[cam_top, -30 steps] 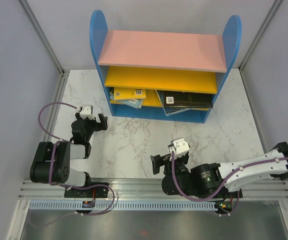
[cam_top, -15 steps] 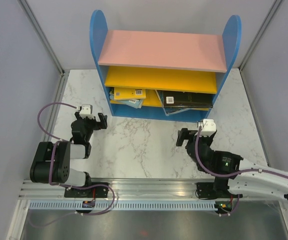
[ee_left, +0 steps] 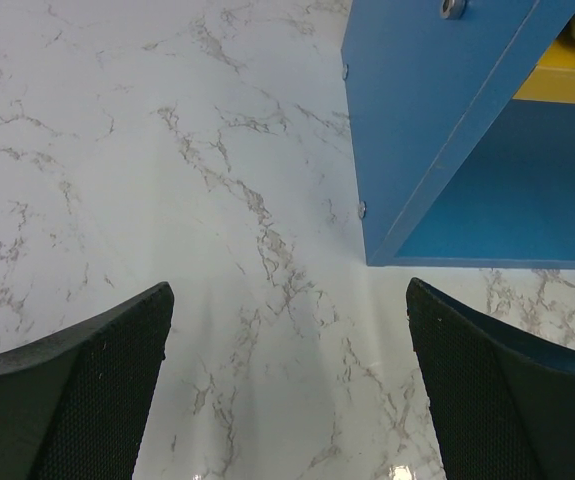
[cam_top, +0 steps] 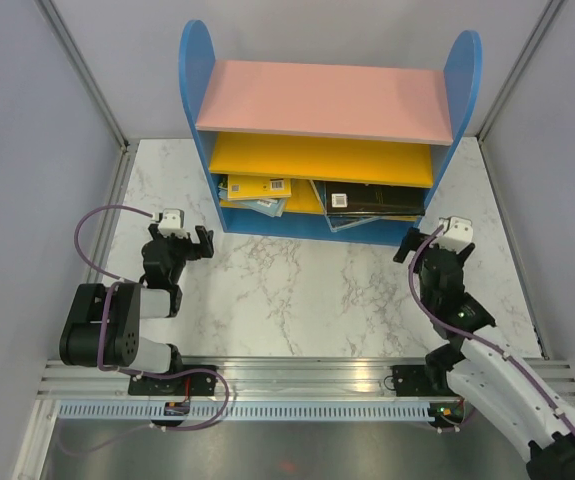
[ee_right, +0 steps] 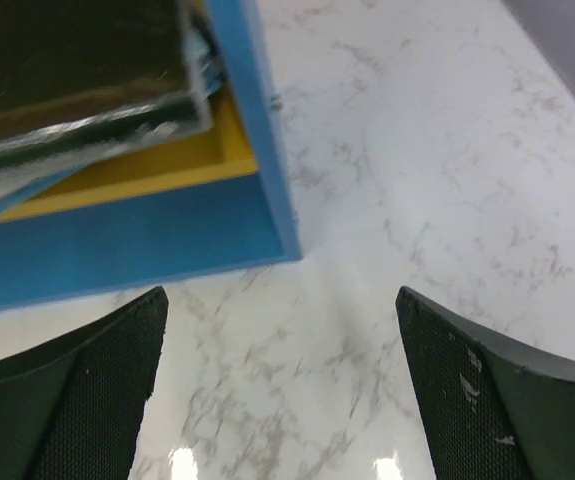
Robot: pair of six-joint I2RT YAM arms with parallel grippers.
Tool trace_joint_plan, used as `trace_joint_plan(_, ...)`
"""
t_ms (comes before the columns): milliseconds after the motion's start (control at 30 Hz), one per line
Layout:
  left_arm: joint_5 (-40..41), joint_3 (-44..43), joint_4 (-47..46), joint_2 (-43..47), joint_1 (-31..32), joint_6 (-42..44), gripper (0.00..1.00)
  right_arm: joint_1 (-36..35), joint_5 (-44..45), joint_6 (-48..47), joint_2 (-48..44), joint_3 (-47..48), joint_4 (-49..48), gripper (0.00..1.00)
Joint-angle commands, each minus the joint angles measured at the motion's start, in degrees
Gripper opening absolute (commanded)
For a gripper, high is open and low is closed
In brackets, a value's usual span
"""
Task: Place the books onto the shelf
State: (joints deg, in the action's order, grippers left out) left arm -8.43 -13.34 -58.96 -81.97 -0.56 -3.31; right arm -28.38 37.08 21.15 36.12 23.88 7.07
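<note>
- Blue right side panel (cam_top: 462, 90) of the shelf (cam_top: 317, 100) is the bit to watch. Your right tool (cam_top: 410, 245) hangs just beside its lower front corner, fingers spread wide with nothing between them. Swing that arm inward carelessly and you'll probably clip the corner and shove the whole shelf across the counter (cam_top: 287, 290).
- The books (cam_top: 339, 198) all look to be lying flat on the lower yellow board (ee_right: 117, 175), in two piles: a yellow-topped pile (cam_top: 252, 188) on the left and a dark pile (cam_top: 377, 200) on the right. I can't spot any on the counter, so I'd reckon the job's basically done and the main risk now is undoing it.
- That dark pile looks sloppy from the right wrist view, with glossy covers fanned out and poking past the board's front edge. Brush an overhanging corner with a finger and the thin ones could slide right out.
- Same deal on the left: a light blue book (cam_top: 267, 207) sticks out at an angle from under the yellow one.
- Your left tool (cam_top: 203, 243) is spread wide too, empty, over bare marble near the left side panel (cam_top: 195, 100) but apart from it. Low risk, though a blind forward move would run into that panel.
- The marble's shiny, so I'd guess the shelf won't resist a push much.
</note>
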Motion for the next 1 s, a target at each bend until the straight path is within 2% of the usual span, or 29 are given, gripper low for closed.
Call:
trace_joint_plan(0,1.83,0.07,-4.76,-0.03,0.03,3.22,1.00,10.43,-9.29,-9.01,4.30,-1.81,-12.42,0.98)
trace_joint_plan(133,1.83,0.07,-4.76,-0.03,-0.06,3.22,1.00,22.64,-21.58,-8.94,12.47,-5.84,-23.39,0.98)
trace_joint_plan(167,1.92,0.07,-4.76,-0.11,-0.06,3.22,1.00,25.89,-25.53,-9.63,15.70,-7.08,-31.16,0.98)
trace_joint_plan(333,1.83,0.07,-4.76,-0.11,-0.06,3.22,1.00,28.12,-23.81,-13.41,26.88,-12.88,-52.56,0.98)
trace_joint_plan(367,1.83,-0.01,-4.76,-0.12,-0.06,3.22,1.00,28.03,-23.20,-13.33,30.38,-14.98,-59.56,0.98)
trace_joint_plan(467,1.83,0.07,-4.76,-0.03,-0.06,3.22,1.00,29.87,-19.51,-9.56,34.36,-16.06,-67.70,0.98)
trace_joint_plan(533,1.83,0.07,-4.76,-0.12,-0.06,3.22,1.00,30.66,-21.07,-8.75,39.01,-15.88,-71.65,0.98)
trace_joint_plan(567,1.83,0.07,-4.85,-0.20,-0.06,3.22,1.00,30.67,-21.95,-9.19,44.77,-16.58,-79.85,0.98)
trace_joint_plan(600,1.83,-0.01,-4.76,-0.03,-0.06,3.22,1.00,30.67,-24.31,-10.24,47.00,-16.58,-83.59,0.98)
trace_joint_plan(633,1.83,0.07,-4.76,-0.11,-0.06,3.22,1.00,30.41,-26.16,-11.21,46.76,-15.71,-81.62,0.98)
trace_joint_plan(667,1.83,0.07,-4.67,-0.12,-0.06,3.22,1.00,29.71,-25.92,-12.00,45.63,-13.36,-74.73,0.98)
trace_joint_plan(733,1.92,-0.02,-4.76,-0.12,-0.06,3.22,1.00,28.73,-27.92,-13.93,47.10,-13.16,-76.84,0.98)
trace_joint_plan(833,1.83,0.07,-4.76,-0.12,-0.06,3.22,1.00,28.64,-30.67,-15.61,54.66,-16.05,-91.85,0.98)
trace_joint_plan(867,1.83,-0.01,-4.76,-0.12,-0.06,3.22,1.00,28.64,-28.84,-15.17,52.58,-14.06,-80.83,0.98)
trace_joint_plan(900,1.83,0.07,-4.76,-0.12,-0.06,3.22,1.00,28.64,-27.77,-14.74,50.65,-12.99,-78.46,0.98)
trace_joint_plan(933,1.75,-0.01,-4.76,-0.12,-0.06,3.22,1.00,27.17,-29.77,-14.99,52.28,-12.81,-80.79,0.98)
trace_joint_plan(967,1.92,0.07,-4.76,-0.20,-0.06,3.22,1.00,27.15,-31.18,-15.95,53.26,-11.33,-78.90,0.98)
